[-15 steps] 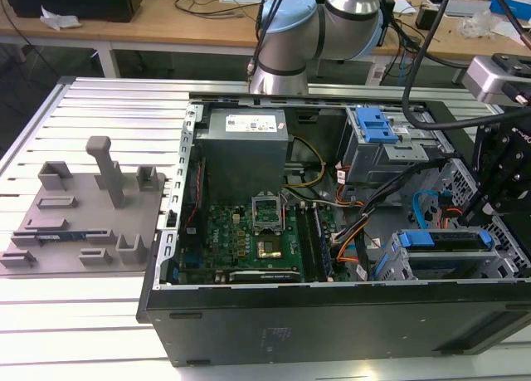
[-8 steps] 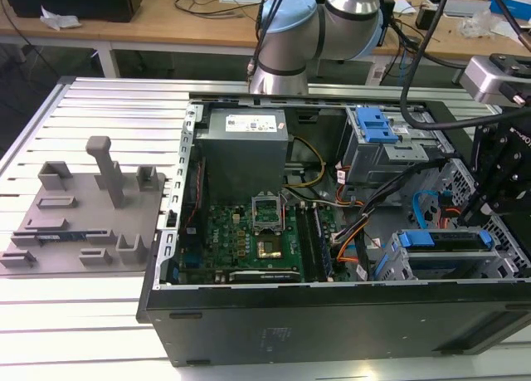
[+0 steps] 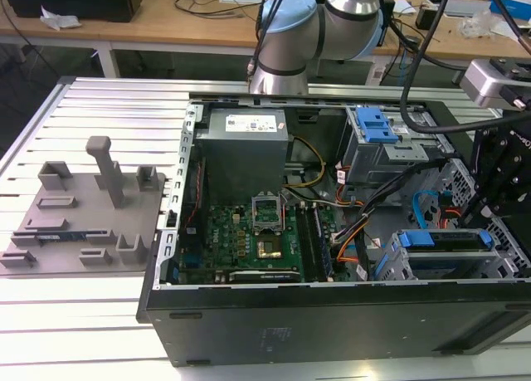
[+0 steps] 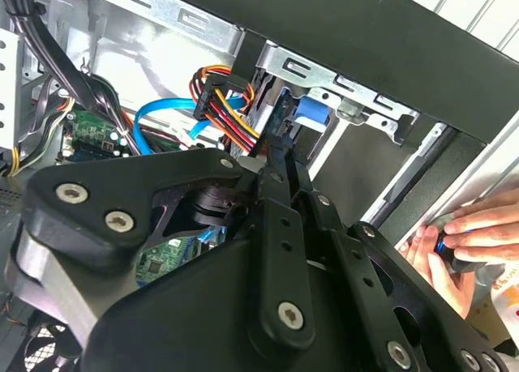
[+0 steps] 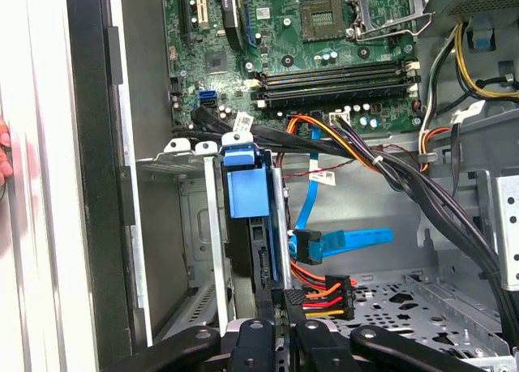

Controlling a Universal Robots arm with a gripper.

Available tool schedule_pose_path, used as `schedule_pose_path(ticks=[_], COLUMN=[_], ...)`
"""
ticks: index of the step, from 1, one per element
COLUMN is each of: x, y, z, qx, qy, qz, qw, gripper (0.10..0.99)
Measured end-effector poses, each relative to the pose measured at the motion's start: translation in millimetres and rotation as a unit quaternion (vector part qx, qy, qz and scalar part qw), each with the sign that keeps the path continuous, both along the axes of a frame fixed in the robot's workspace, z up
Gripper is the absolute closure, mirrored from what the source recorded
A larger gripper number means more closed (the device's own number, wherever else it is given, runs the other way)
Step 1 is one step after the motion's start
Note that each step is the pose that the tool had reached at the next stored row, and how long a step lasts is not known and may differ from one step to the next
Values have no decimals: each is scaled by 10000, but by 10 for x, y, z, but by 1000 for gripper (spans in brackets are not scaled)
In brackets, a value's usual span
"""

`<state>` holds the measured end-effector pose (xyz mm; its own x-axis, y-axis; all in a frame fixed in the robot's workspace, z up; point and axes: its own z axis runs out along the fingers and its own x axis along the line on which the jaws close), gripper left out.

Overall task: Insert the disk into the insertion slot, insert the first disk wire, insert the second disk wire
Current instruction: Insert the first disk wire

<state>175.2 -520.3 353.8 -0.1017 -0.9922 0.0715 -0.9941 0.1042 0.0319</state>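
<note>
The disk (image 5: 246,190), in its bright blue carrier, stands inside the grey insertion slot (image 5: 185,226). In the exterior view, the disk (image 3: 444,240) sits in the low bay at the case's front right corner. My gripper (image 5: 284,305) hovers at the disk's rear edge. It is shut on the black plug of a disk wire with red, orange and yellow strands (image 5: 324,295). A second disk wire, a flat blue cable (image 5: 349,241), ends in a black plug (image 5: 306,246) lying against the same edge. In the second wrist view the coloured strands (image 4: 227,96) run to my fingertips (image 4: 285,171).
The motherboard (image 5: 324,48) and black cable bundles (image 5: 422,194) lie beyond the bay. The taller cage with a blue latch (image 3: 377,128) stands behind it. A person's hands are beyond the case's outer edge. A grey fixture plate (image 3: 83,215) lies on the exterior view's left.
</note>
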Motion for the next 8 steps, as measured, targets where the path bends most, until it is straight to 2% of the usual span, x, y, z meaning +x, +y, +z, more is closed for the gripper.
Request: schedule_pose_path(ticks=[8], x=[0], y=[-1], z=[-4], qx=[0], qy=[-1], qz=[0], qw=[10000], gripper=[918])
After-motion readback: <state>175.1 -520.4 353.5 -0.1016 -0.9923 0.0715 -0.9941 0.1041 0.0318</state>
